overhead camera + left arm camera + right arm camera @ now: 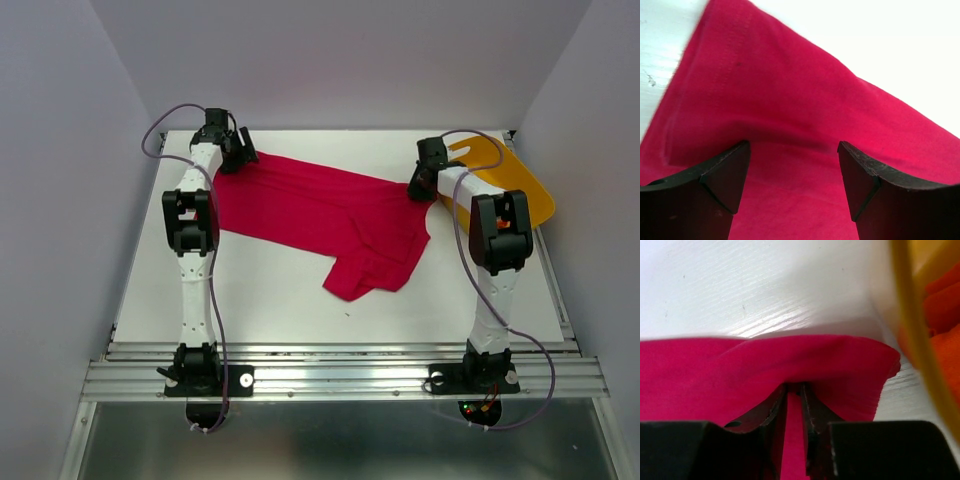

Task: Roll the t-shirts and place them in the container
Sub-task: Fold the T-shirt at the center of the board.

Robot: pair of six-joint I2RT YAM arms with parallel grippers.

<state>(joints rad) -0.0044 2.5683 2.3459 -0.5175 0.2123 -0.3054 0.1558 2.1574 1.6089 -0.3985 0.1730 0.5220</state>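
Crimson t-shirt [320, 215] lies spread and unrolled across the tabletop [260, 310] in the top view, so rolling seems not yet begun; the yellow tub [530, 195] sits at its right end. Left wrist view: the left tool [792, 165] stands wide open over the cloth, gripping nothing. Right wrist view: the right tool [794, 395] is nearly closed, just opening over the shirt; orange cloth [945, 340] in the tub is blurred and cut off, its shape unreadable.

Robot lab cell: bare white walls [350, 60], aluminium mounting rail [340, 380], white table [280, 305].
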